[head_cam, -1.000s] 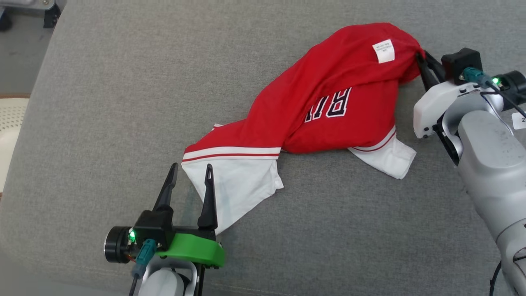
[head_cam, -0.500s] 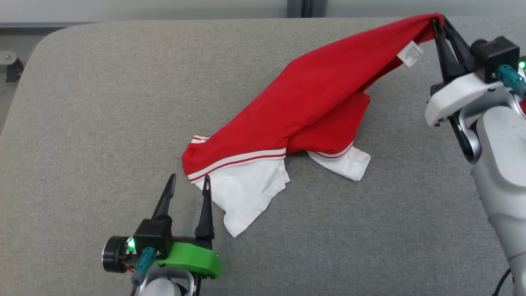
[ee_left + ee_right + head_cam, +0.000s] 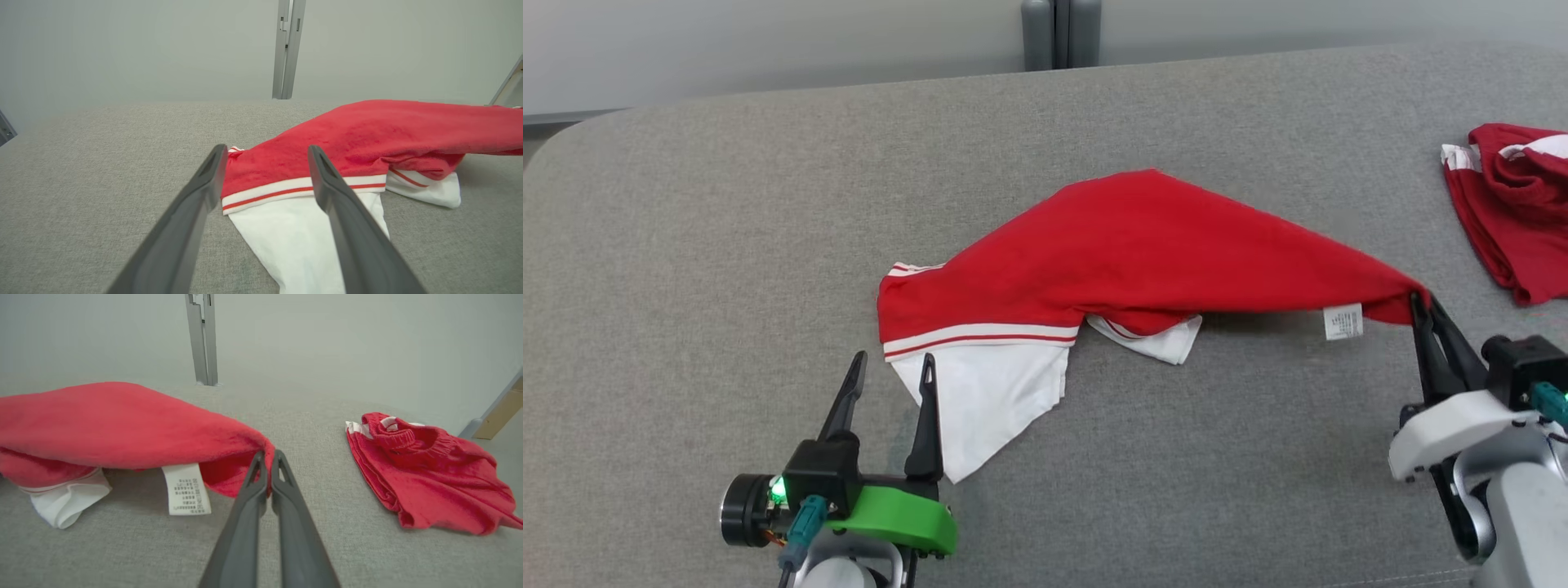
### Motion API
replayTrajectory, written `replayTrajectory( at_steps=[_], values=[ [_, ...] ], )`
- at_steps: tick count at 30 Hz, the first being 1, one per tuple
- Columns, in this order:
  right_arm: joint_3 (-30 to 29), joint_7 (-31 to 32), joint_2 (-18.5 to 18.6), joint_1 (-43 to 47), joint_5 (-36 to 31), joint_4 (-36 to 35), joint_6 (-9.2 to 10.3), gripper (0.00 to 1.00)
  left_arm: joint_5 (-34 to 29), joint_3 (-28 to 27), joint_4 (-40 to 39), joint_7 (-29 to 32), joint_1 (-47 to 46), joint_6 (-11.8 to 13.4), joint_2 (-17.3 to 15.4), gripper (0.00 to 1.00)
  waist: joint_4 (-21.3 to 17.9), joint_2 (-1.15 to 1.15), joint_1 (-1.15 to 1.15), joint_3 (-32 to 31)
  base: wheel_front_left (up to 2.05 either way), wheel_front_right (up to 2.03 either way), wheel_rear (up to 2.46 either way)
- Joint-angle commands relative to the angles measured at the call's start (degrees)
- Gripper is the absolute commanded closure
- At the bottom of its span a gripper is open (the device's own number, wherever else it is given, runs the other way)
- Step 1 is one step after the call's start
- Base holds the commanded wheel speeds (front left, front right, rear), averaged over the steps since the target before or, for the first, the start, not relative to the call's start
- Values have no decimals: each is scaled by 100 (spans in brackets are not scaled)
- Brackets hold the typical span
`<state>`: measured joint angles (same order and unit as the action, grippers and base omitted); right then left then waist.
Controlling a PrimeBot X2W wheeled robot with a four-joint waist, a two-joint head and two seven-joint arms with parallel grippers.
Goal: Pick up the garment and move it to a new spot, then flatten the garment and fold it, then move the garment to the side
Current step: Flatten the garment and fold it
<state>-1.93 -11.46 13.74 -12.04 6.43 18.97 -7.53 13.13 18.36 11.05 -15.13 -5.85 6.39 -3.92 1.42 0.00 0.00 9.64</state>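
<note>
The garment (image 3: 1127, 253) is a red T-shirt with white sleeves and red-and-white striped trim, stretched across the grey cushion. My right gripper (image 3: 1419, 300) is shut on its red hem corner at the right, next to a white care label (image 3: 1343, 322), and that corner hangs just above the surface (image 3: 267, 457). One white sleeve (image 3: 988, 400) lies flat at the lower left. My left gripper (image 3: 890, 367) stands open, its right finger over that sleeve's edge; in the left wrist view the striped trim (image 3: 265, 192) lies between the fingers, untouched.
A second red garment (image 3: 1515, 204) lies crumpled at the cushion's far right edge, also in the right wrist view (image 3: 425, 473). A grey metal post (image 3: 1060, 33) stands behind the cushion against the pale wall. The cushion's rounded left corner (image 3: 556, 147) drops off at the far left.
My right gripper has pulled the hem corner down toward the cushion's near right, stretching the garment out. The head camera has tilted up. The left gripper has moved only a little.
</note>
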Motion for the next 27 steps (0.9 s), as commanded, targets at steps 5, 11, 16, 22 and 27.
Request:
replayTrajectory(
  at_steps=[5,11,16,22,27],
  values=[
    [-105,-57,-310,447,-35,90,9,100,-13,-12,-37,0,-25,4,-45,0,7,0,0,65,0,0,0],
    [-8,-192,-579,634,-152,328,9,100,17,-17,-7,0,-45,8,-41,0,4,0,0,17,0,0,0],
    [69,-279,-717,819,-146,478,9,100,37,7,36,0,44,-10,-27,0,-9,0,0,-107,0,0,0],
    [-66,-346,-828,993,-202,519,9,0,83,-23,73,0,156,-10,-21,0,-88,0,0,-292,0,0,0],
    [-122,-367,-864,1071,-262,387,9,0,142,-39,129,0,251,-45,-8,0,-156,0,0,-463,0,0,0]
  ],
)
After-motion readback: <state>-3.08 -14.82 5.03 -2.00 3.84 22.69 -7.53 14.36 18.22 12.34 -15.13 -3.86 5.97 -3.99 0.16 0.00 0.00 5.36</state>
